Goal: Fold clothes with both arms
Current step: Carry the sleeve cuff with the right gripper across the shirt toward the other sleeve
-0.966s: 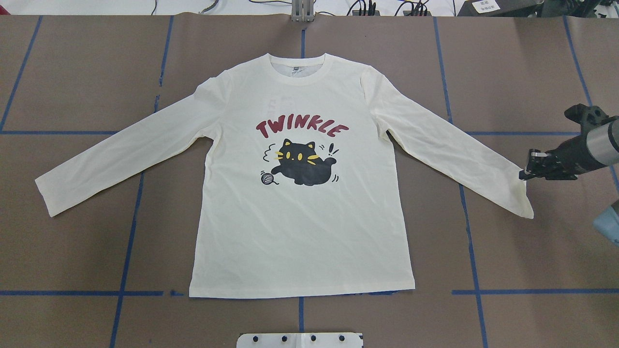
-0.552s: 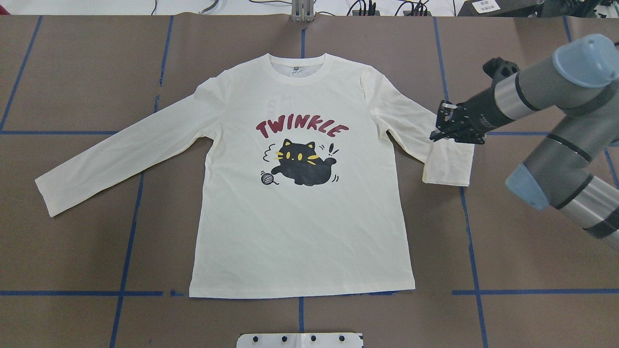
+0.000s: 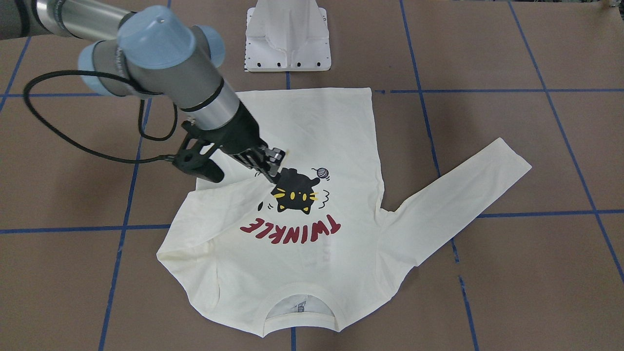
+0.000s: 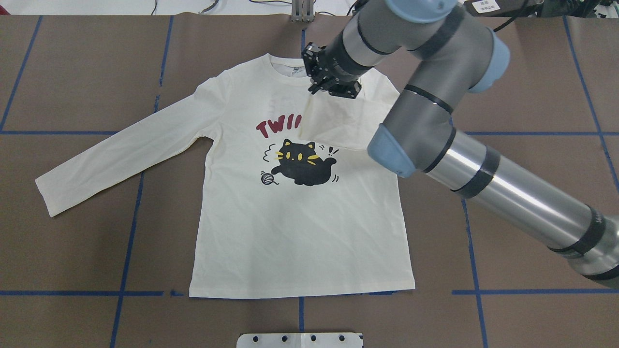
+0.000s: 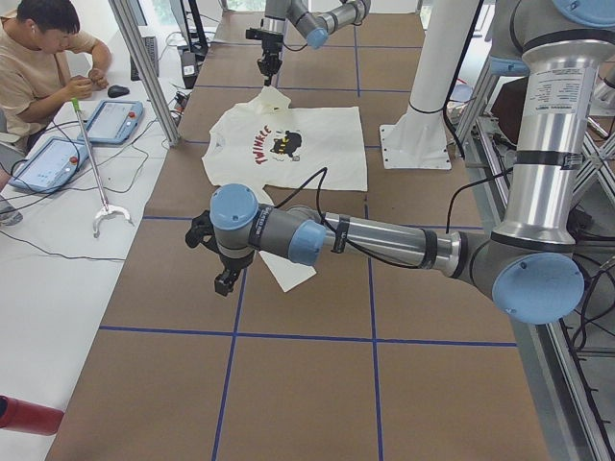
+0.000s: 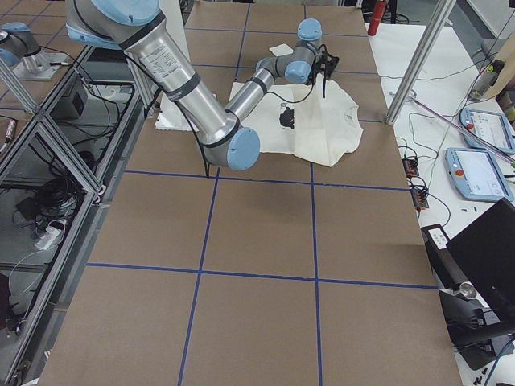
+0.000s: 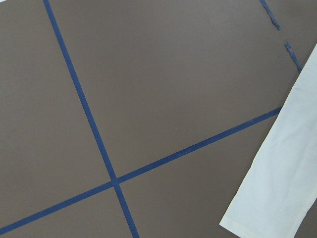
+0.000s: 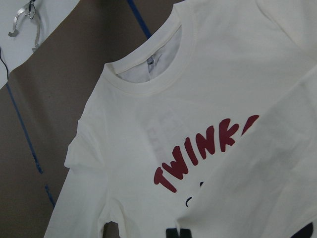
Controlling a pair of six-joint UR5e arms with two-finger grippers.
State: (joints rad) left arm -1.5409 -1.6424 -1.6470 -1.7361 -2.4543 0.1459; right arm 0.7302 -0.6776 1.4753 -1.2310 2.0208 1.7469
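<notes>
We see the shirt lying flat, print up, in the middle of the table, collar away from the robot. The right gripper is pinching the cuff of the right sleeve and holds it above the chest near the collar, so the sleeve drapes over the last letters of the red word. The left sleeve lies straight out on the table. The left gripper hangs over bare table near that sleeve's cuff. It shows only in a side view, and its jaws are spread.

We judge the cloth light, thin and limp: it sags from 1 pinch point, wrinkles easily and gives no support of its own. A quick pull could drag the body askew. We would take it by edges with doubled fabric, such as cuffs, hem corners or shoulder seams, and use 2 grips for any wide fold.
</notes>
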